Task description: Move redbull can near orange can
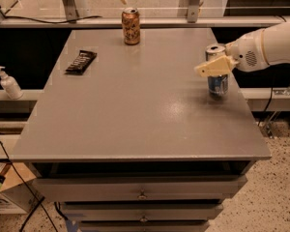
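Redbull can (217,83) by the table's right edge, the gripper (210,65) right at it.

The slim can stands upright on the grey table (135,110), blue lower part showing, while the gripper – reaching in from the right on its white arm – crosses the can's silver upper body (whether it actually clamps the can, I cannot tell). The orange can (131,26) stands well apart, at the far edge – a dark candy bar (80,62) lies to the left, and a pump bottle (9,83) stands off the table beyond that.
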{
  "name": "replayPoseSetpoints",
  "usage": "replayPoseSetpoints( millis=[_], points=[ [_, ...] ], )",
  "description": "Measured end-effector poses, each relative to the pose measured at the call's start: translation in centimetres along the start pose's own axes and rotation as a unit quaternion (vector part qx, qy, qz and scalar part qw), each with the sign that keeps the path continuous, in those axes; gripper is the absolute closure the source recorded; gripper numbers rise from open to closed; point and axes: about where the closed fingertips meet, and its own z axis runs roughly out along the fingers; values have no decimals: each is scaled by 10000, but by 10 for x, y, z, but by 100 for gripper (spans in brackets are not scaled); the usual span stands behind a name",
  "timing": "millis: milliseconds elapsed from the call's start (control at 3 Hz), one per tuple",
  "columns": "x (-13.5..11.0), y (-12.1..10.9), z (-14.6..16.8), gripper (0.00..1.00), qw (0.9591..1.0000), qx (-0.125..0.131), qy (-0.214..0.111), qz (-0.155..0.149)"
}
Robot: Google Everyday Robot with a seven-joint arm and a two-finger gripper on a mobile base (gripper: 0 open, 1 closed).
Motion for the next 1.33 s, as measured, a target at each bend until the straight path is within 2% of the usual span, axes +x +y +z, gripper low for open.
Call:
replayPoseSetpoints(
  millis=[333,667,1000,1333],
  points=[
    [-24,-7,-1,87,9995,-25,-255,-174],
    [-64,-22,-11,100,9969,101,-624,-468],
    [-64,-22,-11,100,9969,100,-625,-467],
    [-69,-25,3,100,9945,6,-1005,-302]
  ],
)
